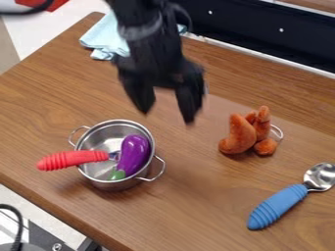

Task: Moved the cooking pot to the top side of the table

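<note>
Blue-handled spoon (278,207) is laid at the lower right of the surface (196,211). At lower left, the pot (116,185) is seen upright, with a purple toy eggplant (134,149) and the head of a red-handled utensil (73,159) held inside. At upper centre, the gripper (167,115) is poised with jaws spread and nothing grasped. The step in hand is judged to be the approach before the grasp. Next, the jaws should be lowered onto the rim and closed, then the pot carried level towards the top of the frame.

Lab: robot arm (152,41), black cable (19,220)
</note>
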